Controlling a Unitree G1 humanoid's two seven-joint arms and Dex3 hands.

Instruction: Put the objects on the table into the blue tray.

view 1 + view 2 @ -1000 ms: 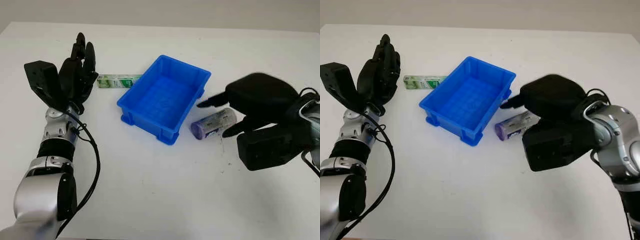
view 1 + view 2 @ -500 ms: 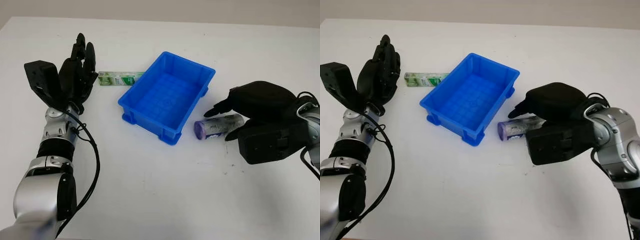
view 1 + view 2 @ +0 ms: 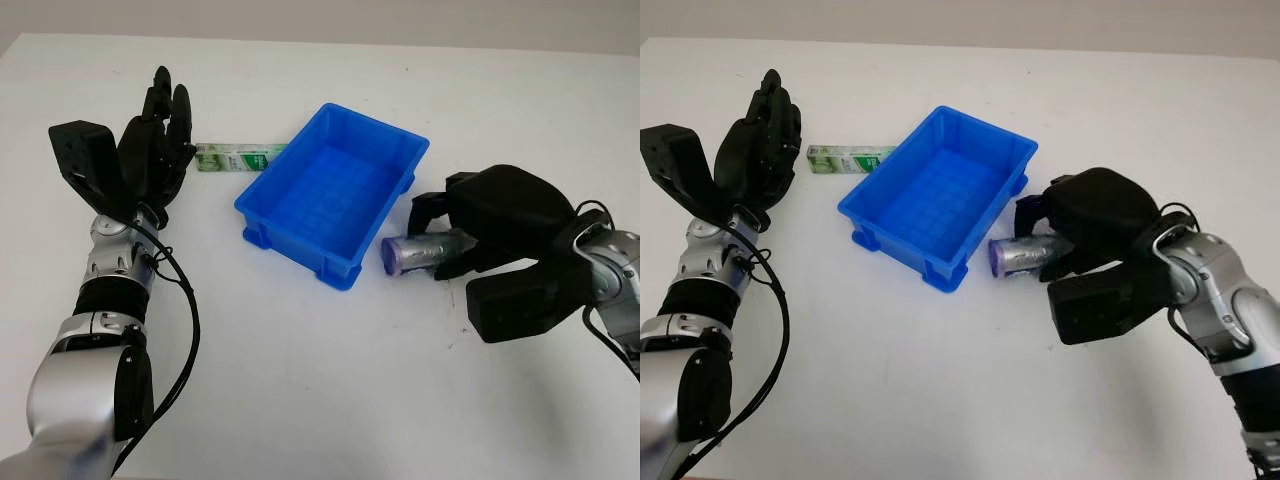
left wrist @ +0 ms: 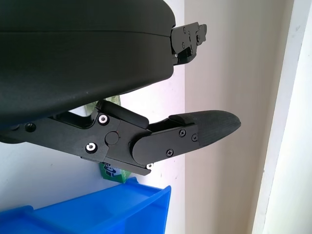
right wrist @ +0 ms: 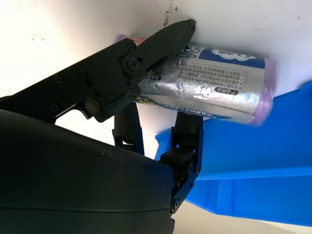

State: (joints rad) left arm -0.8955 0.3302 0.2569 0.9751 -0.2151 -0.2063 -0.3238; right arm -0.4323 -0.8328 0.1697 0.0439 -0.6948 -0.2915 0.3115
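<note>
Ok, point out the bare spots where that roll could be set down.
The blue tray is bare inside. Bare table spreads in front of the tray, between both arms. It is tight where the right hand grips the roll beside the tray, and between the left hand, green box and tray.

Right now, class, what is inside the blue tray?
Nothing lies inside the blue tray: its ribbed floor is bare. The silver roll is outside it, gripped by the right hand beside its wall. The green packet lies behind it, near the open left hand.
</note>
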